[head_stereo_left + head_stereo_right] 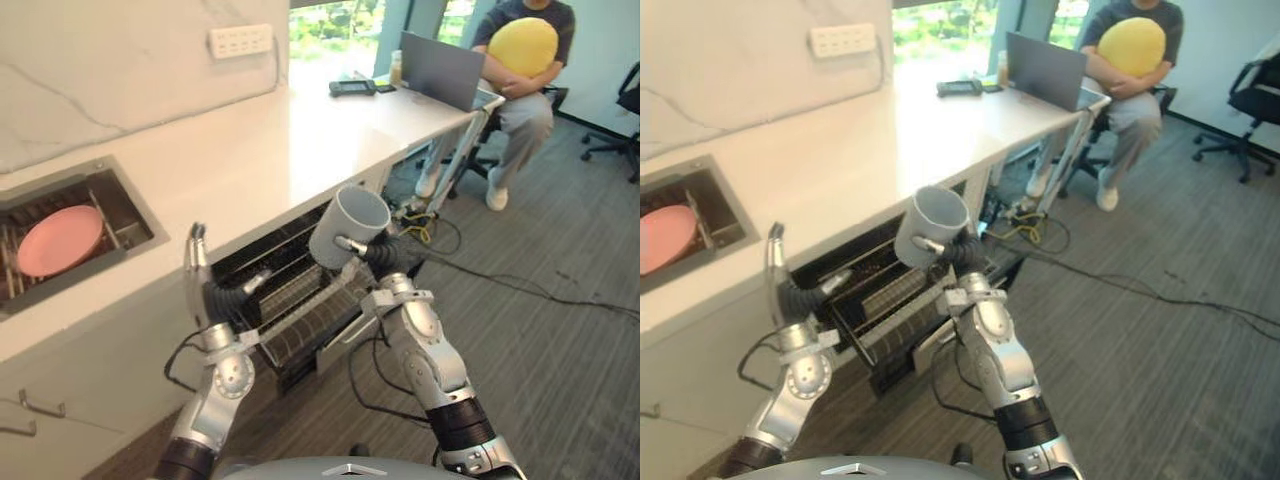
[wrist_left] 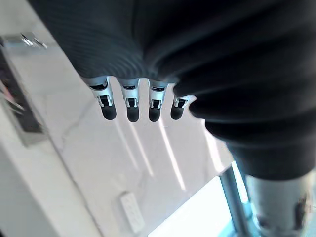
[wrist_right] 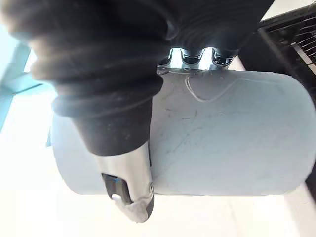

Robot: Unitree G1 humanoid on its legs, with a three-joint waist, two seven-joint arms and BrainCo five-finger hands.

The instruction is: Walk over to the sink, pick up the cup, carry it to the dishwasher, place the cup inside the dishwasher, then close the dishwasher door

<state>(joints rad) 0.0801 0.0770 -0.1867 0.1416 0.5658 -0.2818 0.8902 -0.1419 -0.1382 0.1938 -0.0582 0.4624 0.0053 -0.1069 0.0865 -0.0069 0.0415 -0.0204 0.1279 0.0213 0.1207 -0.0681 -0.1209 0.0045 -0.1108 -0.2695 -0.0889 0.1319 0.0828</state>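
Dishwasher (image 1: 258,258) stands open under countertop (image 1: 240,170) overhang; drawn-out rack (image 1: 305,305) w/ upright tines fills the gap. Cup (image 1: 347,222), in right hand (image 1: 372,250), hangs at counter lip above rack. Left hand (image 1: 200,275), fingers straight up, flanks opening's left. Floor (image 1: 560,350) to right free exc. cables (image 1: 500,282).

Left of centre, the left hand (image 1: 197,265) points straight fingers upward. At centre, the right hand (image 1: 372,250) curls round the cup (image 1: 345,222), its forearm rising from lower right.
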